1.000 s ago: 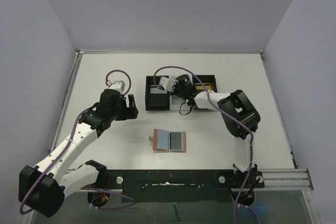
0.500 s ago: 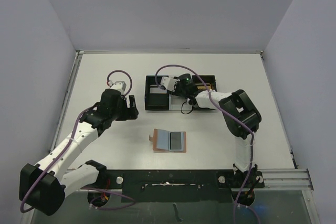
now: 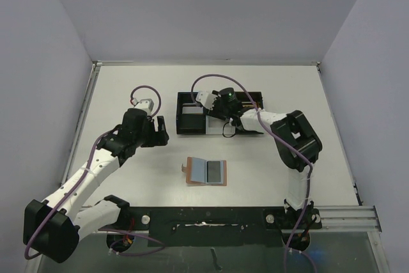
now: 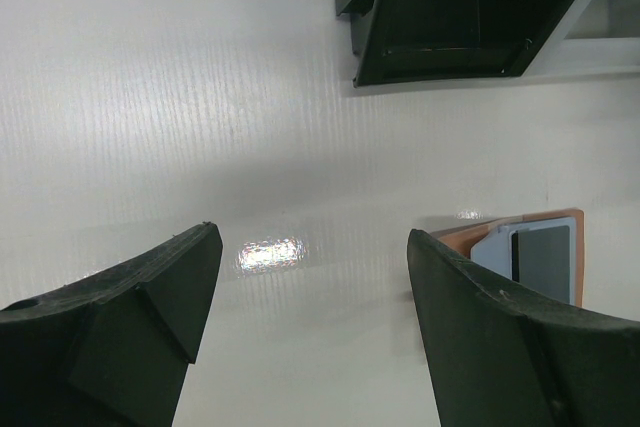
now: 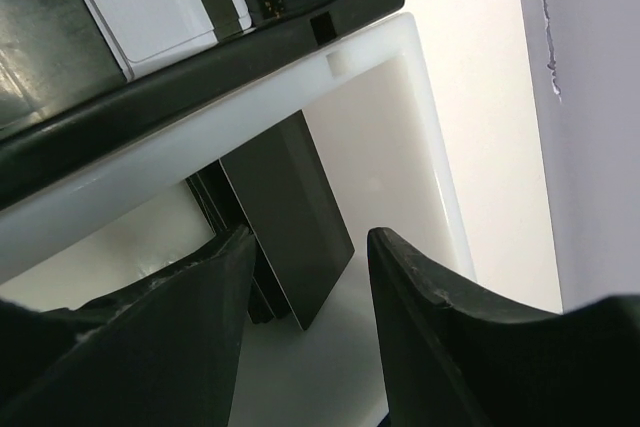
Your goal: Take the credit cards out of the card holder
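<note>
Right gripper (image 3: 206, 101) hangs over the black tray (image 3: 181, 113), which sits toward the far edge of the table, about midway across. From above, its jaws are too small to read. The wrist has shifted slightly toward the far edge over the last second. Left gripper (image 3: 162, 131) hovers unmoved over bare table beside the tray's left end. The card holder (image 3: 206, 171) lies open well nearer the near edge, blue lining up, with one dark card (image 3: 215, 171) in its right pocket.

On the left wrist view, the left gripper (image 4: 312, 247) stands wide and empty. The card holder (image 4: 530, 247) is off to its right with the dark card (image 4: 545, 262) tucked in, and the tray (image 4: 460, 7) is beyond.

On the right wrist view, the right gripper (image 5: 312, 247), pinched a second ago, now has its fingers parted. A dark card (image 5: 290, 207) rests in the tray's white middle compartment (image 5: 380, 57) just beyond the tips, apparently let go.

That reads as one card delivered. At least the card in the pocket is still to be pulled.
</note>
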Controlling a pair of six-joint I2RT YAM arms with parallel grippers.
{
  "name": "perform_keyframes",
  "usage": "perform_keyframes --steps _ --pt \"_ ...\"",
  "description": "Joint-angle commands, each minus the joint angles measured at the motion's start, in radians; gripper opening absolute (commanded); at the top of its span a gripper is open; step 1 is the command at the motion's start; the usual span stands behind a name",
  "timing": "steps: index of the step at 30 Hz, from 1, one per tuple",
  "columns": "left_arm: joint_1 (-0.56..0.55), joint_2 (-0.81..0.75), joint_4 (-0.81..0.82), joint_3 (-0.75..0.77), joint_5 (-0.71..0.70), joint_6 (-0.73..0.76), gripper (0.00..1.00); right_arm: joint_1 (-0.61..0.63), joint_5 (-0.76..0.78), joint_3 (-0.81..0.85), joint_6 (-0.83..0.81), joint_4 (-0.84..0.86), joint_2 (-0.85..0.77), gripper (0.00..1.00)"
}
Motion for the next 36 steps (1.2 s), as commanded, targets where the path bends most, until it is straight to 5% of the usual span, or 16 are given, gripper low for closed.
perform_keyframes --steps 1,18,20,24,26,31,34,36 --pt "0.005 -0.014 0.024 0.017 0.019 0.018 0.75 -0.009 -0.032 0.017 0.032 0.021 -0.084 0.50" --pt "0.005 -0.010 0.033 0.015 0.055 0.022 0.75 -0.017 -0.055 -0.066 0.281 0.134 -0.367 0.57" --pt "0.005 -0.024 0.045 0.011 0.085 0.025 0.75 -0.018 -0.018 -0.149 0.387 0.239 -0.455 0.62" --pt "0.008 -0.081 0.128 -0.013 0.215 0.000 0.75 -0.027 0.173 -0.352 0.613 0.468 -0.621 0.89" --pt "0.008 -0.115 0.209 -0.042 0.299 -0.038 0.75 -0.044 0.249 -0.384 0.798 0.386 -0.697 0.98" --pt "0.010 -0.153 0.707 -0.206 0.596 -0.342 0.75 -0.088 0.015 -0.441 1.096 0.059 -0.862 0.98" --pt "-0.023 -0.083 1.049 -0.299 0.701 -0.556 0.73 -0.089 -0.086 -0.599 1.251 0.094 -0.957 0.98" --pt "-0.095 -0.039 1.088 -0.304 0.682 -0.568 0.71 -0.089 -0.127 -0.709 1.355 0.148 -1.017 0.98"
